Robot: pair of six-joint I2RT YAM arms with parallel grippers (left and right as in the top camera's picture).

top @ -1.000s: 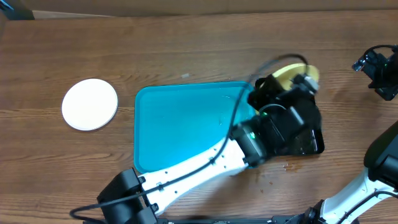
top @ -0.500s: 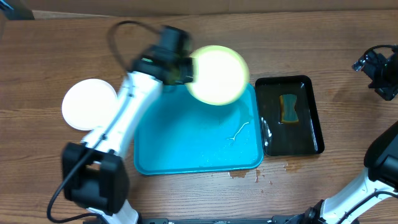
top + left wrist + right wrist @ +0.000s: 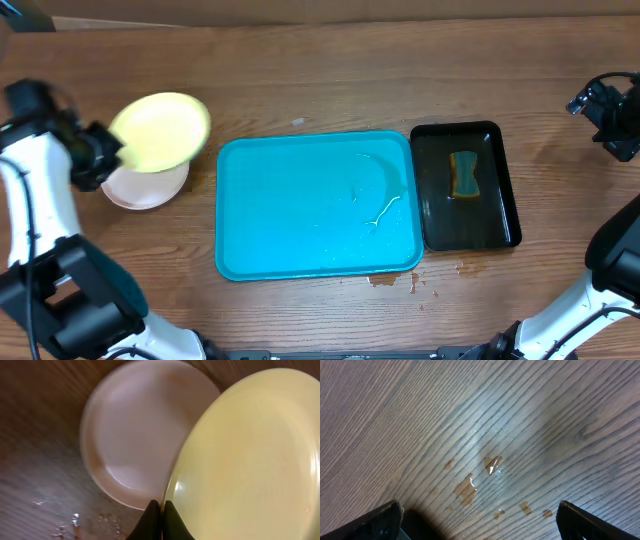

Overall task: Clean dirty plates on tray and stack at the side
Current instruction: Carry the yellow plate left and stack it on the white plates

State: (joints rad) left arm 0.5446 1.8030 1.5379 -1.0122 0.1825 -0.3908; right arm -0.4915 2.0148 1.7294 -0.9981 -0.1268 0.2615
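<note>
Surface: brown wood-grain table [image 3: 330,80] seen from overhead, with wet brownish spots [image 3: 395,282] just off the tray's near right corner.
Tray: turquoise tray [image 3: 300,200] at mid-table, no plates on it, only thin water streaks toward its right side.
Pale yellow plate: the pale yellow plate [image 3: 160,130] is off the tray to its left, tilted, overlapping the far edge of the white plate [image 3: 148,185].
White plate: flat on the table, well left of the tray; the wrist view shows it [image 3: 132,435] lying below and beside the yellow one.
Left gripper: left gripper [image 3: 161,512] is pinched tight on the yellow plate's rim, its two dark fingers [image 3: 150,522] almost meeting at the edge while the rest of the plate [image 3: 250,460] spreads away from them.
Right gripper: right gripper [image 3: 603,108] hangs over bare wood at the far right edge, its fingers [image 3: 375,522] spread wide apart with nothing between them but brown droplets [image 3: 467,487] on the table.
Black tray: narrow black tray [image 3: 500,215] touching the turquoise tray's right side, with a sponge [image 3: 463,175] lying in it.
</note>
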